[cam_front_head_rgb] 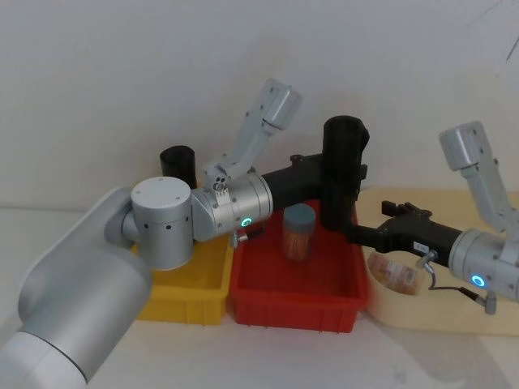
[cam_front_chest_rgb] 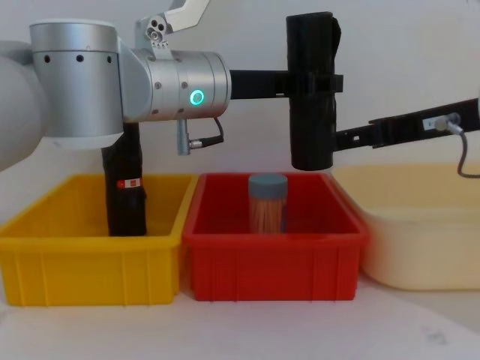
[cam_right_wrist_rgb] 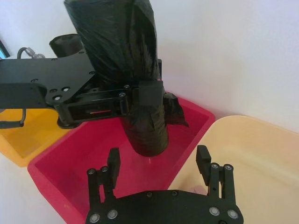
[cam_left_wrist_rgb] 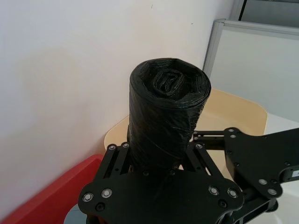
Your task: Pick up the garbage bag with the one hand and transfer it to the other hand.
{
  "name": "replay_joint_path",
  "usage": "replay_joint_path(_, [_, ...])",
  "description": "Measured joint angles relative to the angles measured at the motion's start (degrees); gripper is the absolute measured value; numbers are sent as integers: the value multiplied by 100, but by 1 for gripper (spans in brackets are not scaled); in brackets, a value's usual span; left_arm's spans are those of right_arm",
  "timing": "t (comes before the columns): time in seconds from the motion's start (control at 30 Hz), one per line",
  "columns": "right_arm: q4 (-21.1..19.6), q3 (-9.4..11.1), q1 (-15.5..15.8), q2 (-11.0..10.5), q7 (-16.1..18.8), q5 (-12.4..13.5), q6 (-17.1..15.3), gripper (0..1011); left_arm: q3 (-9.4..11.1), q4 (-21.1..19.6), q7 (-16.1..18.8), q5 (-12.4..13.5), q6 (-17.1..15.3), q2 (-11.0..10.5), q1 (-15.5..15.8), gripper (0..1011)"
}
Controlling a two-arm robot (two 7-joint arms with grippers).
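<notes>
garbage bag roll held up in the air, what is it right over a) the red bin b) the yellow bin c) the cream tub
A: the left gripper is shut around the garbage bag roll, whose lower end hangs above the red bin; the right gripper is open, short of it.

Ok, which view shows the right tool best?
Right wrist view: the right tool is open, facing the garbage bag held by the left tool. Head and chest views show it side-on; left wrist view, its body.
</notes>
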State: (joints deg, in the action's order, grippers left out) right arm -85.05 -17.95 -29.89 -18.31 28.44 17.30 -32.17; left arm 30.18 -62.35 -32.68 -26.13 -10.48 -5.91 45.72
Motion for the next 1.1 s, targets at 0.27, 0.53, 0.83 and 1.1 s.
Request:
replay_joint_path(0.27, [413, -25, -193, 137, 30, 93, 93, 999, 5, 5, -5, 1, 4, 3, 5, 403])
replay_joint_path(0.53, [734, -36, -368, 263, 24, 167, 217, 999, 5, 10, -5, 1, 4, 6, 6, 403])
replay_joint_path(0.83, [998, -91, -535, 372, 57, 244, 337, 999, 4, 11, -4, 1, 5, 7, 7, 403])
replay_joint_path(1.1, [1133, -174, -643, 425, 165, 300, 412, 999, 5, 11, -5, 1, 5, 6, 6, 403])
